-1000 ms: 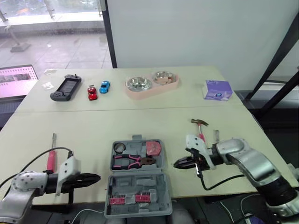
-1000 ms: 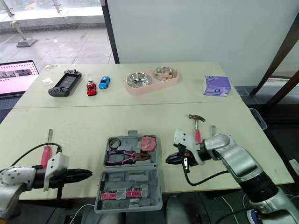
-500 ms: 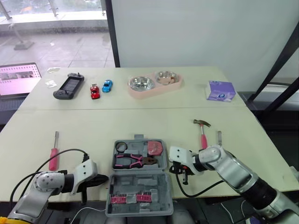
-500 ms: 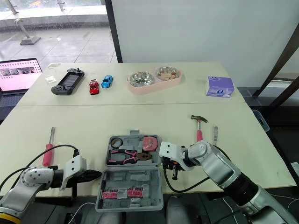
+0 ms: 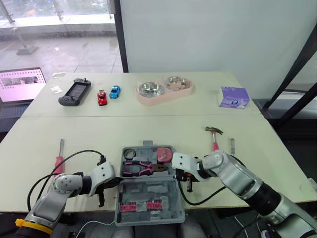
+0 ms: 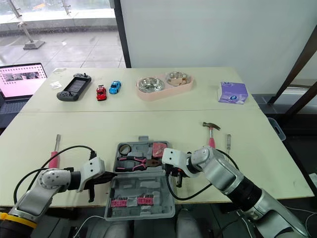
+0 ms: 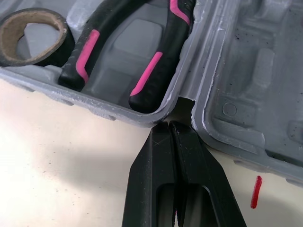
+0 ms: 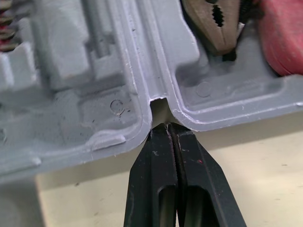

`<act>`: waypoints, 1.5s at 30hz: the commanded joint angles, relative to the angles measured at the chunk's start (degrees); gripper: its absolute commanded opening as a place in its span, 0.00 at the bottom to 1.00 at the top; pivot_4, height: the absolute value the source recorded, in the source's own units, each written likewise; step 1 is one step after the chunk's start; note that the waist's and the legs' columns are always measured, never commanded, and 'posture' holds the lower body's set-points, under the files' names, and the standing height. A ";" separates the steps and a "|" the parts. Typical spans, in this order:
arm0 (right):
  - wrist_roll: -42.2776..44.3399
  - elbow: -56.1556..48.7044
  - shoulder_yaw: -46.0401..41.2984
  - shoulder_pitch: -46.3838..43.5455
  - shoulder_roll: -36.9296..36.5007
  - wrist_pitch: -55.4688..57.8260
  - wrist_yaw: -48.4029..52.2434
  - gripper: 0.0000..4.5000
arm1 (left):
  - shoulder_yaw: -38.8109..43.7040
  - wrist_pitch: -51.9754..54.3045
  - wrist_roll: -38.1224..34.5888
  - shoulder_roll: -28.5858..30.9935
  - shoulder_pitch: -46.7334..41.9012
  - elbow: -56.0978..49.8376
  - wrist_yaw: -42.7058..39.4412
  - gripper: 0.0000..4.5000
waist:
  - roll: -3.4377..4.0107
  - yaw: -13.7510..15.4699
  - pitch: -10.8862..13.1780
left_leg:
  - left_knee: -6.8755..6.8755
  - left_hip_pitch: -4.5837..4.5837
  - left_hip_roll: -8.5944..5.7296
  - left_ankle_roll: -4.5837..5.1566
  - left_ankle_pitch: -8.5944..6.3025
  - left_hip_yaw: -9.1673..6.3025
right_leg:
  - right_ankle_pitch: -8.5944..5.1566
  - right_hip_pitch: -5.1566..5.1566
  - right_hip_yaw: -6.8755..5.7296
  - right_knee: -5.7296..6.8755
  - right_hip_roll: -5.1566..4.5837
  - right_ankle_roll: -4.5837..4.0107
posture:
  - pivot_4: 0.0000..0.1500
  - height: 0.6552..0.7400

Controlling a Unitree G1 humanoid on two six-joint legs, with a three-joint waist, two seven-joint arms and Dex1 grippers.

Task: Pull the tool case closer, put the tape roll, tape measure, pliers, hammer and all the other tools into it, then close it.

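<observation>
Within the last second both arms had closed in on the open tool case from either side. The left gripper and the right gripper were each pinched shut and empty, with tips at the left and right hinge notches. This suggests the case was being positioned.

The tape roll, pliers and tape measure lay in the far half. The hammer to the right and the screwdriver to the left were still unpacked.

The near half overhung the near edge of the table, leaving no margin for pulling further. The table had open room on both sides.
</observation>
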 commanded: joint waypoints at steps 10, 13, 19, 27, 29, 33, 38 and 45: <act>-2.42 12.58 -1.86 -8.67 6.02 -8.89 -2.43 0.00 | -1.46 -3.72 1.71 -2.52 -17.42 15.87 0.36 0.01 | -0.07 -0.41 0.05 | 0.06 -0.07 -0.01 0.02 0.01 -0.04 | 0.08 0.02 0.01 0.07 0.05 0.05 | 1.00 0.98; -3.34 19.01 -3.07 -11.15 7.76 -11.98 -4.48 0.00 | -1.89 -5.64 2.28 -2.79 -19.32 19.51 0.48 0.01 | -0.07 -0.45 0.05 | -0.06 -0.07 0.00 0.09 -0.03 -0.04 | 0.34 -0.01 0.02 0.08 0.10 -0.01 | 1.00 0.98; -3.76 23.04 -3.86 -11.84 8.53 -13.46 -3.98 0.00 | -2.58 -6.61 2.10 -4.08 -17.77 19.19 0.38 0.01 | -0.06 -0.22 0.06 | -0.29 -0.13 0.02 0.11 -0.03 -0.08 | 0.27 -0.10 0.02 0.06 0.15 0.08 | 1.00 0.98; -3.06 17.99 -3.78 -9.14 7.09 -9.38 -1.60 0.00 | -2.57 -6.91 2.00 -4.93 -16.70 19.00 0.37 0.01 | -0.05 0.01 0.06 | -0.23 -0.11 0.02 0.11 -0.03 -0.08 | 0.26 -0.03 0.03 0.09 0.15 0.08 | 1.00 0.98; -3.03 16.70 -3.78 -8.42 6.77 -8.22 -1.27 0.00 | -2.75 -7.07 2.22 -5.28 -16.65 19.14 0.45 0.01 | -0.05 0.06 0.05 | -0.23 -0.10 0.01 0.11 -0.03 -0.08 | 0.26 -0.02 0.03 0.08 0.15 0.08 | 1.00 0.98; -3.29 15.52 -3.91 -7.70 6.56 -6.96 -1.26 0.00 | -2.90 -7.11 2.29 -5.78 -16.35 19.13 0.52 0.01 | -0.05 0.15 0.05 | -0.23 -0.10 0.01 0.11 -0.03 -0.08 | 0.26 -0.02 0.03 0.09 0.15 0.08 | 1.00 0.98; -3.57 15.52 -4.29 -7.54 6.68 -6.66 -1.63 0.00 | -2.85 -7.32 2.31 -5.85 -15.79 19.14 0.49 0.01 | -0.05 0.14 0.05 | -0.17 -0.09 0.01 0.11 -0.03 -0.08 | 0.26 0.02 0.03 0.09 0.15 0.08 | 1.00 0.98; -3.62 15.32 -4.34 -7.14 6.72 -6.27 -1.79 0.00 | -2.75 -7.63 2.42 -5.77 -15.88 19.69 0.51 0.01 | -0.05 0.13 0.05 | -0.16 -0.06 0.01 0.11 -0.03 -0.09 | 0.26 0.05 0.03 0.09 0.15 0.08 | 1.00 0.98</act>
